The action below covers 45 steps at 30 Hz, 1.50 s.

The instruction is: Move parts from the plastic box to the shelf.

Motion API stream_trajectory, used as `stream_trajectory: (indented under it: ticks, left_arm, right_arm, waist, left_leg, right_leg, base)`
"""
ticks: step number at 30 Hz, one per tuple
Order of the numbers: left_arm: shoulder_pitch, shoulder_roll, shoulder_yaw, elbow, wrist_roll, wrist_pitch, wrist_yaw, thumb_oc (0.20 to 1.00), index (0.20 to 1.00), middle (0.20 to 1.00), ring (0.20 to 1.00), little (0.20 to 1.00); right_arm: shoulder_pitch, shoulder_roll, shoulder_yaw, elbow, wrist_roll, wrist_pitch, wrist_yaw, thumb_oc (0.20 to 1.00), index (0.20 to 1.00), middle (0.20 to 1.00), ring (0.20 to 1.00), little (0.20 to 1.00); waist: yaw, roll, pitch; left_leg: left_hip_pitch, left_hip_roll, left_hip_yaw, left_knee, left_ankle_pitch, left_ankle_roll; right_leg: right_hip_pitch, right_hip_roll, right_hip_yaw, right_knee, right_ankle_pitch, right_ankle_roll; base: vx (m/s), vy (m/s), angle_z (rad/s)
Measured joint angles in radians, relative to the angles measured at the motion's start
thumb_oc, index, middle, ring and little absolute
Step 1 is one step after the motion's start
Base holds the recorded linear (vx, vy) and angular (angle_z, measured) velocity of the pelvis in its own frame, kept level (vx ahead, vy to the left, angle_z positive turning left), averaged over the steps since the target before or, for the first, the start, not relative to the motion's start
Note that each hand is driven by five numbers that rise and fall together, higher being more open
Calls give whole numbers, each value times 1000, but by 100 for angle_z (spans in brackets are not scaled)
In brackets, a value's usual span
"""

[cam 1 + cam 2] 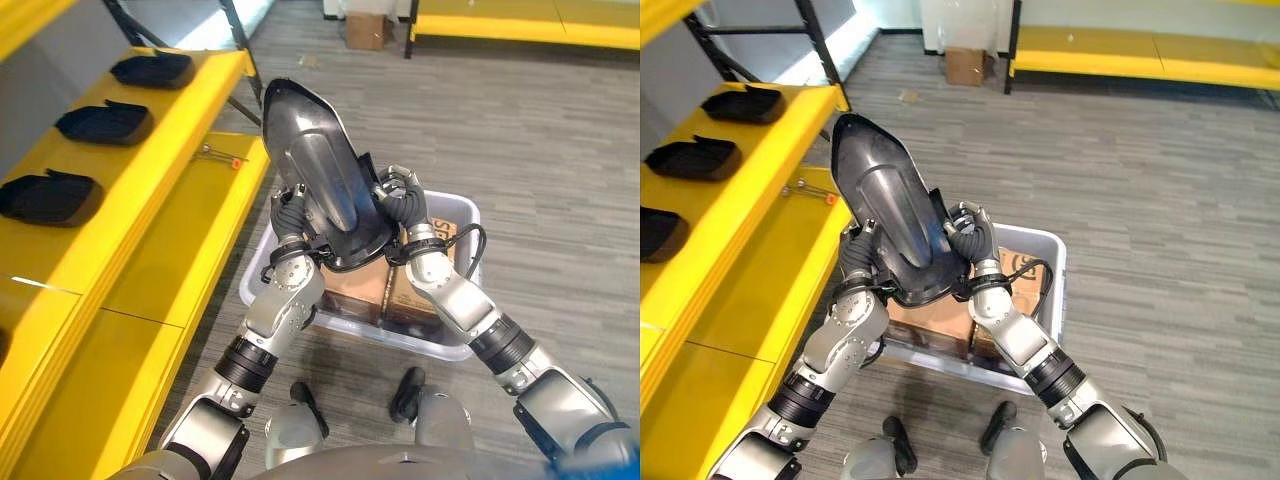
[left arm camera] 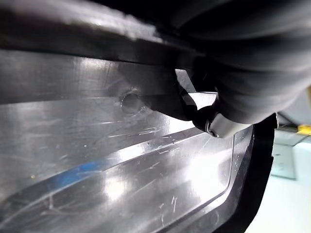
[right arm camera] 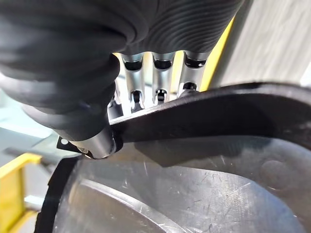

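Both hands held 1 large black moulded plastic part (image 1: pixel 325 175) above the grey plastic box (image 1: pixel 455 215), which stood on the floor just beside the yellow shelf (image 1: pixel 165 215). The part was tilted, its pointed end up and towards the shelf, its broad end down between the wrists. The left hand (image 1: pixel 288 212) gripped the part's left edge; in the left wrist view its thumb (image 2: pixel 221 127) curled over the black rim. The right hand (image 1: pixel 398 195) clamped the right edge: in the right wrist view its fingers (image 3: pixel 160 80) lay behind the rim and its thumb (image 3: pixel 99 143) pressed the front. Brown cardboard (image 1: pixel 365 290) showed inside the box under the part. On the shelf's upper level lay at least 4 black parts (image 1: pixel 105 122) in a row, apart from one another. On the lower level, near the part's tip, lay a small metal tool with an orange end (image 1: pixel 222 156). A cardboard carton (image 1: pixel 365 30) stood on the floor far behind.
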Motion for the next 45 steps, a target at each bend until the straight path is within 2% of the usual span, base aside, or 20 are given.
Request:
stream_trajectory:
  ticks: [4,7,8,11,12,13,14,19,21,22,23,24,28,30,33,35,36,38,40,45]
  left_arm:
    - [3,-1,9,0,9,46,-24,200,200,200,200,200]
    - [0,11,12,2,12,64,-46,200,200,200,200,200]
    - [0,12,13,3,12,71,-46,200,200,200,200,200]
    - [2,38,12,3,12,74,-65,200,200,200,200,200]
    - [2,40,12,3,13,74,-66,200,200,200,200,200]
    - [5,33,9,3,14,81,-66,200,200,200,200,200]
    - [20,25,7,2,23,81,-66,200,200,200,200,200]
    - [45,8,1,1,46,87,-68,200,200,200,200,200]
    - [50,-13,2,2,42,98,-83,200,200,200,200,200]
    - [47,-5,5,6,40,102,-94,200,200,200,200,200]
    - [50,17,13,10,36,103,-118,200,200,200,200,200]
    - [50,31,14,10,33,103,-128,200,200,200,200,200]
    - [52,52,29,20,33,101,-145,200,200,200,200,200]
    - [49,35,45,23,34,99,-152,200,200,200,200,200]
    - [1,28,38,53,34,101,-166,200,200,200,200,200]
    - [-9,34,46,53,33,101,-168,200,200,200,200,200]
    - [-5,48,49,56,33,101,-169,200,200,200,200,200]
    - [0,33,48,82,37,105,-172,200,200,200,200,200]
    - [5,14,47,89,38,107,-172,200,200,200,200,200]
    - [33,20,40,117,42,109,-173,200,200,200,200,200]
  right_arm:
    - [12,31,-13,24,0,1,-1,200,200,200,200,200]
    - [26,49,-27,29,-1,0,1,200,200,200,200,200]
    - [31,49,-31,31,-1,-1,2,200,200,200,200,200]
    - [30,55,-37,43,-1,-16,17,200,200,200,200,200]
    - [25,55,-37,67,-1,-38,35,200,200,200,200,200]
    - [30,50,-38,79,-1,-49,45,200,200,200,200,200]
    - [42,37,-45,79,-1,-60,64,200,200,200,200,200]
    - [63,10,-27,74,1,-79,81,200,200,200,200,200]
    - [64,11,-13,75,8,-74,24,200,200,200,200,200]
    - [65,19,-3,78,13,-74,2,200,200,200,200,200]
    - [63,31,15,88,20,-79,-19,200,200,200,200,200]
    - [54,41,17,113,20,-91,-20,200,200,200,200,200]
    - [28,68,18,188,20,-146,-8,200,200,200,200,200]
    - [20,64,9,191,20,-148,-5,200,200,200,200,200]
    - [-3,58,7,195,29,-140,-4,200,200,200,200,200]
    - [-29,57,8,195,30,-128,-4,200,200,200,200,200]
    - [-37,66,5,197,48,-109,0,200,200,200,200,200]
    - [-19,89,-6,216,69,-95,1,200,200,200,200,200]
    - [-19,89,-3,214,71,-82,-4,200,200,200,200,200]
    - [13,103,17,210,95,-41,-3,200,200,200,200,200]
  waist:
    - [15,-9,-16]
    - [3,-19,-28]
    - [1,-17,-27]
    - [15,-26,-32]
    - [21,-27,-32]
    - [16,-27,-33]
    - [11,-17,-31]
    - [28,3,-29]
    - [31,11,-30]
    - [19,13,-29]
    - [23,8,-27]
    - [30,8,-27]
    - [52,-3,-26]
    - [42,-5,-24]
    - [43,-14,-30]
    - [45,-27,-40]
    - [69,-45,-48]
    - [58,-16,-65]
    - [48,-17,-69]
    - [56,-12,-72]
  left_leg:
    - [-6,-60,-37,-26,-6,28]
    - [-48,-102,-119,-33,30,83]
    - [-49,-87,-145,-41,35,84]
    - [-45,-89,-193,-75,65,71]
    - [-47,-95,-203,-74,71,67]
    - [-48,-100,-219,-73,78,63]
    - [-46,-97,-232,-77,89,54]
    - [-80,-68,-257,-79,173,-1]
    - [-105,-90,-209,-135,292,-65]
    - [-96,-88,-80,-129,229,-29]
    - [-82,-78,-7,-74,174,-11]
    - [-78,-58,12,-36,160,-23]
    - [-26,1,13,77,98,-10]
    - [24,6,-4,65,81,3]
    - [21,-36,-46,-43,63,34]
    - [-6,-58,-53,-101,41,57]
    - [-17,-50,-15,-21,10,77]
    - [10,-22,-40,26,-25,45]
    - [12,-37,-50,14,-31,17]
    - [23,-95,-70,32,-62,63]
  right_leg:
    - [45,-33,-36,-63,65,38]
    - [34,-38,92,-32,109,29]
    - [29,-11,144,-17,53,41]
    - [50,121,201,-18,-12,32]
    - [62,148,203,-26,-52,35]
    - [91,172,227,-67,-73,11]
    - [111,193,228,-94,-68,11]
    - [157,234,163,-148,-57,-44]
    - [154,185,43,-120,-75,-80]
    - [172,164,-20,-125,-76,-92]
    - [191,143,-61,-129,-81,-99]
    - [197,142,-71,-135,-82,-99]
    - [183,106,-138,-121,-71,-107]
    - [152,80,-135,-64,-87,-90]
    - [82,70,-73,58,-146,-58]
    - [30,65,-18,76,-154,-71]
    - [12,25,-34,73,-125,-73]
    - [39,5,-82,102,-130,-57]
    - [41,-26,-84,123,-128,-39]
    - [108,-66,-80,54,-54,5]
  base:
    - [-115,202,45]
    - [-144,76,88]
    - [-54,22,82]
    - [-109,-17,55]
    - [-97,-66,40]
    - [-85,-135,37]
    - [-54,-135,38]
    - [-74,-96,44]
    - [-111,2,136]
    - [-157,41,180]
    - [-181,54,139]
    - [-149,60,101]
    - [-144,144,45]
    - [-195,331,39]
    - [-89,256,54]
    - [-67,296,86]
    - [-105,554,85]
    - [-97,599,76]
    - [-35,362,54]
    - [-59,552,31]
